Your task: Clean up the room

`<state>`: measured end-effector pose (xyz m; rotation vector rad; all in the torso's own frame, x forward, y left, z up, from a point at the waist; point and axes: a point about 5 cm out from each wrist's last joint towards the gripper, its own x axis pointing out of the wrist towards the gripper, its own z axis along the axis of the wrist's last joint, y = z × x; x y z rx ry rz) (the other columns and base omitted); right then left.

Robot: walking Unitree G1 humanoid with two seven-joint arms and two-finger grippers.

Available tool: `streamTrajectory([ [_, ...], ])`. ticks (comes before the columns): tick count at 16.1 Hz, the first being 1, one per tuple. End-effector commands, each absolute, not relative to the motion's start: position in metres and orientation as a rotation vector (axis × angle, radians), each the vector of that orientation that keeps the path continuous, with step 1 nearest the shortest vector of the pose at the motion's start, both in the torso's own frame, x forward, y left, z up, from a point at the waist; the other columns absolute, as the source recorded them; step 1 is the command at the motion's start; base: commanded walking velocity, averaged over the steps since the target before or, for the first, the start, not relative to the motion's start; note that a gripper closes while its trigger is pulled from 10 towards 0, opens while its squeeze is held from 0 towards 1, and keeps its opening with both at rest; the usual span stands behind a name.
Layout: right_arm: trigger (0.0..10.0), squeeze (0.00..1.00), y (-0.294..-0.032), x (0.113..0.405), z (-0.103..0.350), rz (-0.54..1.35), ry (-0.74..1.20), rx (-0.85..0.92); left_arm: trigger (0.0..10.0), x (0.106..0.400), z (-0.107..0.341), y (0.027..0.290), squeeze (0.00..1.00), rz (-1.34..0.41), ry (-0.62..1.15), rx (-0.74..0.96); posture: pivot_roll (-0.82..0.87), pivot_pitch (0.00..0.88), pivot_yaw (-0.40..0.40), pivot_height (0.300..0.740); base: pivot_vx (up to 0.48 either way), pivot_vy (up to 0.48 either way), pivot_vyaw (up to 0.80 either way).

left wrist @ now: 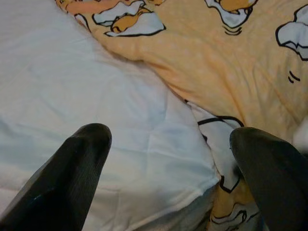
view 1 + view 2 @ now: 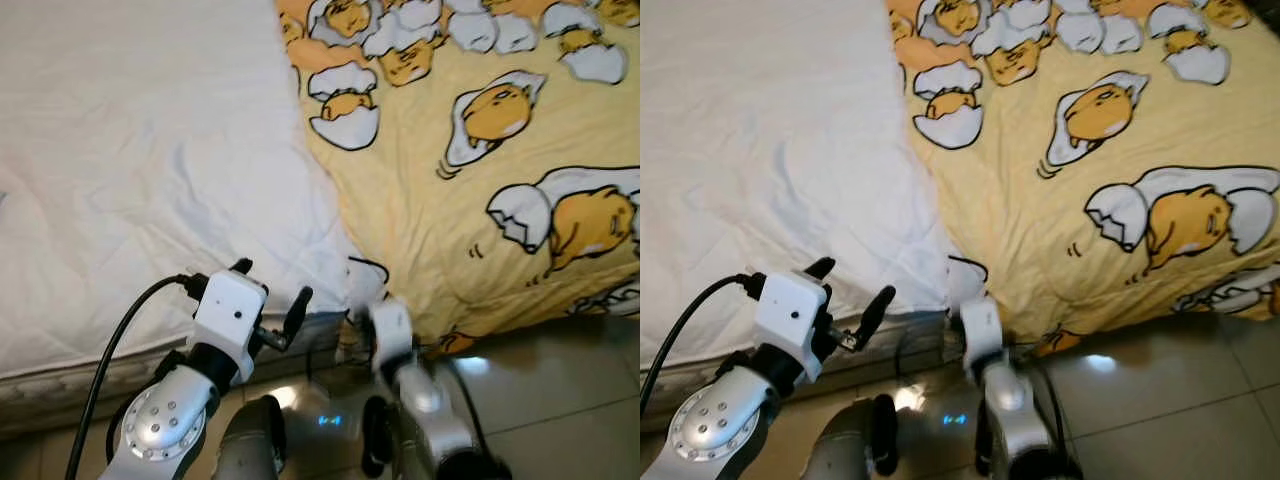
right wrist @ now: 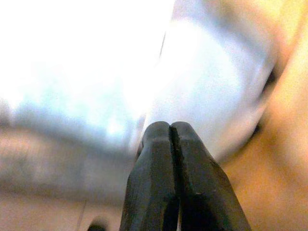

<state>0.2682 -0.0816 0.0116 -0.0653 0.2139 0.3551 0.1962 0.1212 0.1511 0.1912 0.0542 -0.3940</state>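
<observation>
Yellow blanket (image 2: pixel 470 200) with cartoon egg print lies spread over right part of the bed, its lower edge hanging over bed side toward tiled floor (image 2: pixel 560 390). White quilt (image 2: pixel 140 170) covers left part of bed; blanket edge runs diagonally along it, the two touching. White quilt corner (image 1: pixel 192 178) sits at bed edge, just beside a folded blanket corner with black outline print.

My left gripper (image 2: pixel 270 290) is at bed edge, right by the white quilt corner, jaws wide, nothing between them. In left wrist view both fingers (image 1: pixel 77 173) spread far apart, with the quilt corner and the blanket's edge between them in frame; can't tell if touching fabric. Black cable (image 2: pixel 110 350) loops from left wrist down along the arm.

My right gripper (image 3: pixel 171 139) is low at bed side, where blanket corner hangs, jaws pressed together; right wrist view is blurred, shows pale fabric and yellow blanket close ahead, can't tell if any cloth is pinched. Right arm (image 2: pixel 415 390) reaches up from below, blurred. Floor reflects light spots near my body.
</observation>
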Motion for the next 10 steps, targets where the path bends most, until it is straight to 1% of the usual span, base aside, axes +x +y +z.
streamTrajectory([
  [1,10.0,0.0,-0.09,0.27,0.02,0.308,0.148,-0.106,10.0,0.199,0.148,0.124,0.0,-0.354,0.052,0.198,0.18,0.182,0.001,0.711,0.0,0.0,0.0],
  [2,10.0,0.0,-0.1,0.277,0.033,0.261,0.085,-0.122,10.0,0.204,0.146,0.127,0.0,-0.297,0.048,0.181,0.17,0.143,-0.012,0.711,0.0,0.0,0.0],
  [3,10.0,0.0,-0.115,0.284,0.047,0.199,0.021,-0.137,10.0,0.213,0.141,0.138,0.0,-0.182,0.06,0.15,0.14,0.099,-0.026,0.711,0.0,0.0,0.0],
  [4,10.0,0.0,-0.126,0.289,0.058,0.15,-0.024,-0.148,10.0,0.22,0.135,0.15,0.0,-0.079,0.072,0.13,0.13,0.085,-0.03,0.711,0.0,0.0,0.0],
  [5,10.0,0.0,-0.137,0.293,0.069,0.104,-0.063,-0.145,10.0,0.23,0.128,0.168,0.0,0.049,0.09,0.112,0.12,0.063,-0.034,0.711,0.0,0.0,0.0],
  [7,10.0,0.0,-0.148,0.291,0.078,0.067,-0.098,-0.149,10.0,0.239,0.122,0.186,0.0,0.136,0.095,0.149,0.09,0.002,-0.042,0.711,0.0,0.0,0.0],
  [8,10.0,0.0,-0.159,0.284,0.086,0.035,-0.127,-0.158,10.0,0.246,0.119,0.201,0.0,0.186,0.092,0.179,0.08,0.0,-0.044,0.711,0.0,0.0,0.0],
  [10,10.0,0.0,-0.168,0.273,0.088,0.014,-0.136,-0.163,10.0,0.252,0.119,0.206,0.0,0.188,0.077,0.189,0.06,0.0,-0.043,0.711,0.0,0.0,0.0],
])
